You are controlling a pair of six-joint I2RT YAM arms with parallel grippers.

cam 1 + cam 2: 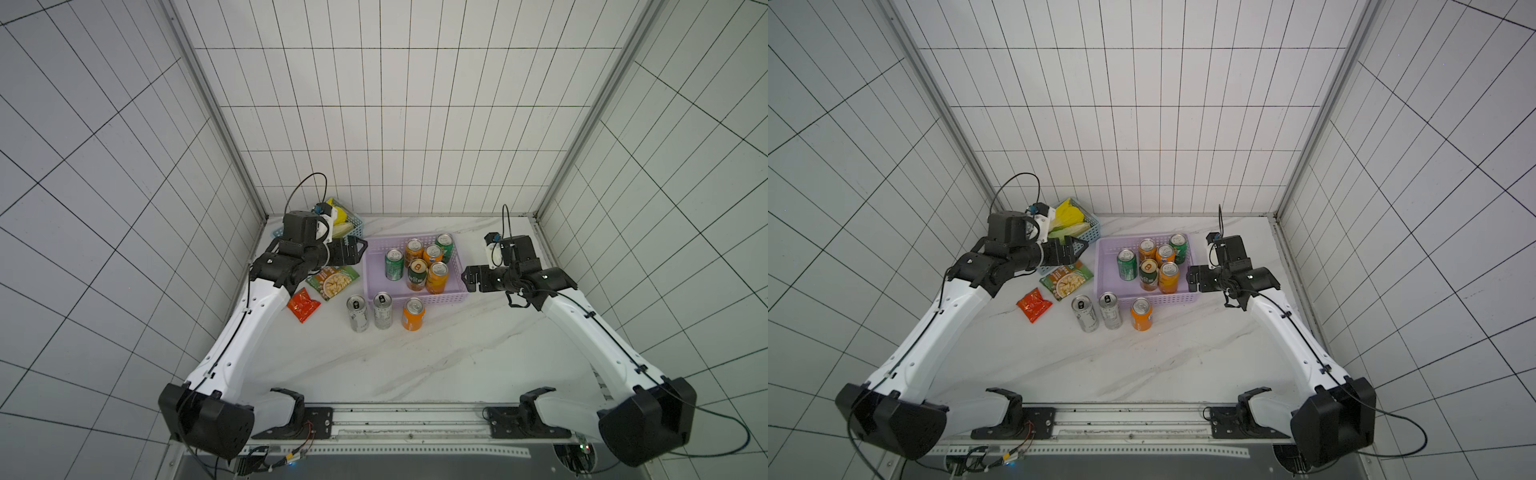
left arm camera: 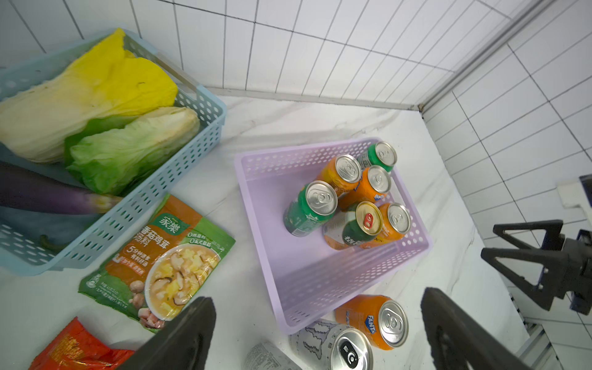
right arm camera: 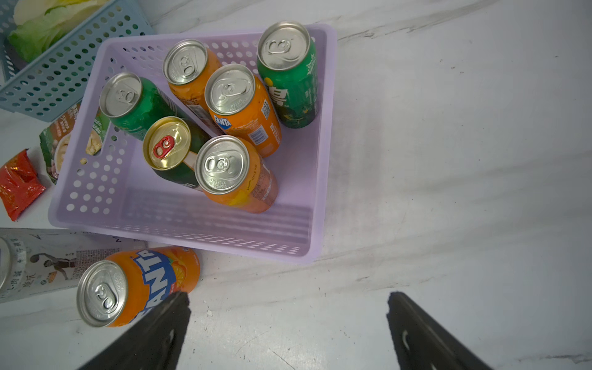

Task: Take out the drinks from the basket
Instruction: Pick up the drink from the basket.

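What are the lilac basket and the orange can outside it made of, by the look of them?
Lilac basket: probably moulded plastic, matte, with rows of round holes in its walls. Orange can: apparently thin metal, shiny silver top with pull tab, glossy printed side.

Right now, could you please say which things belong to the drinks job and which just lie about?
Job: lilac perforated plastic basket; inside, three orange metal cans, two green cans, one green-and-gold can; outside, two slim silver-white cans, one orange can.
Lying about: blue lattice plastic basket of vegetables; flat green soup packet; crinkled red packet.
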